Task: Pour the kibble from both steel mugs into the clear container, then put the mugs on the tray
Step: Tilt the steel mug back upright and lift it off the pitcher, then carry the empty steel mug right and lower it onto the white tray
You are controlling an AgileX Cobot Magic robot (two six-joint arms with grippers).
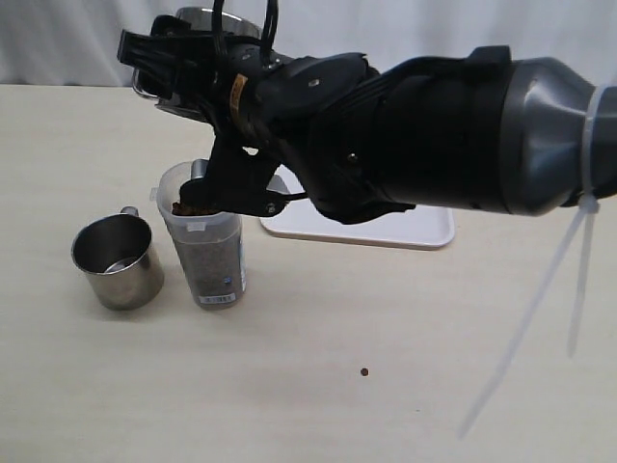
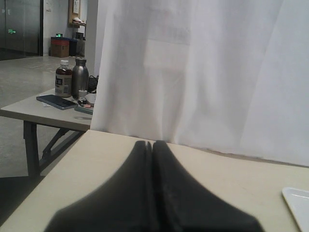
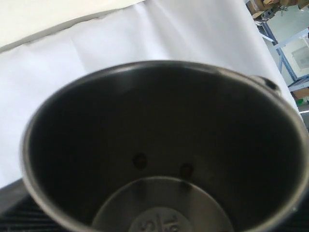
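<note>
- Right gripper point(image 1: 174, 53) clasps the held mug point(image 3: 159, 121), tipped high above the container point(image 1: 207, 260); two pellets point(image 3: 140, 160) cling inside it
- Container stands upright, left of centre; kibble point(image 1: 190, 205) shows at its mouth
- Second mug point(image 1: 118, 262) stands upright just left of the container
- Tray point(image 1: 424, 231) lies farther back, to the right, partly hidden by the arm
- Stray pellet point(image 1: 364, 371) lies on the near table point(image 1: 289, 405)
- Left gripper point(image 2: 152, 150) is pressed closed, empty
</note>
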